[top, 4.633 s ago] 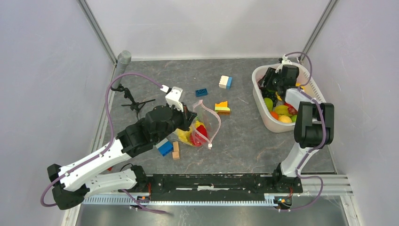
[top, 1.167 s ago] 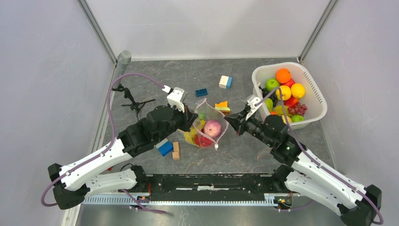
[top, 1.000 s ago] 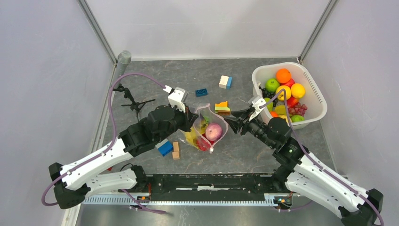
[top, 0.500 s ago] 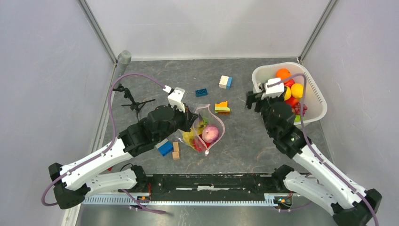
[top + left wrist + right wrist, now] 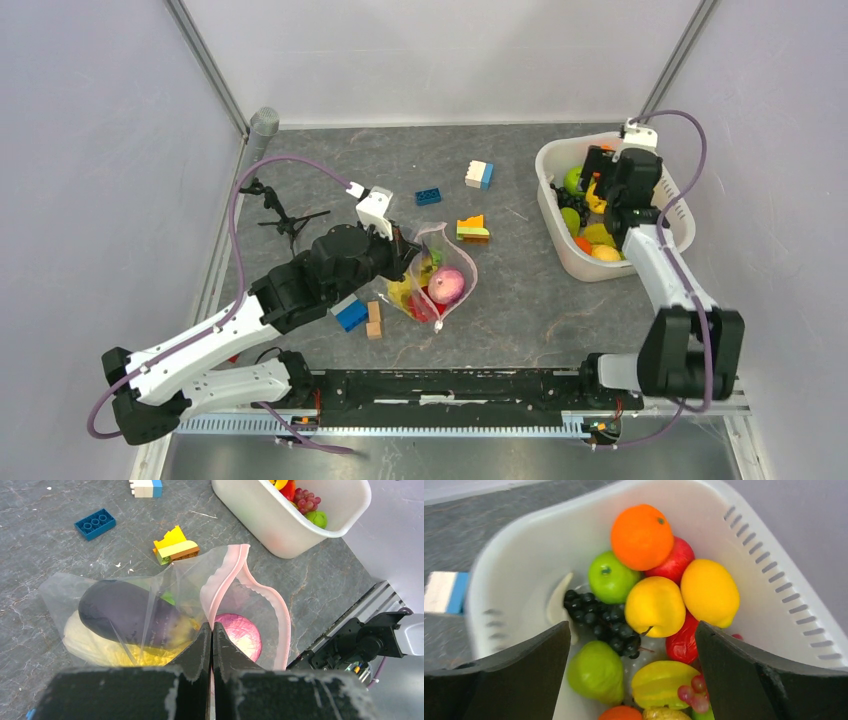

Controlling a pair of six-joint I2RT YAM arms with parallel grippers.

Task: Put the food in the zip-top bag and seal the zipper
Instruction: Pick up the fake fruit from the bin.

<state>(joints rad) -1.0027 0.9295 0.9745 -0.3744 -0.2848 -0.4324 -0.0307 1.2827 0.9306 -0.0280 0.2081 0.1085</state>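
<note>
Moved: right gripper [image 5: 598, 178] has swung from beside the zip-top bag [image 5: 445, 262] to over the white basket [image 5: 565, 258].
Top view: left gripper [image 5: 403, 256] pinches the bag's rim, holding the mouth up.
Left wrist: jaws shut on the zipper [image 5: 223, 575]; thin, limp, slippery film; purple eggplant [image 5: 120, 611] lies left of them.
Right wrist: jaws wide, empty; food [image 5: 655, 605] below, between them. It looks glossy, light and prone to roll, so grip across the middle.
</note>
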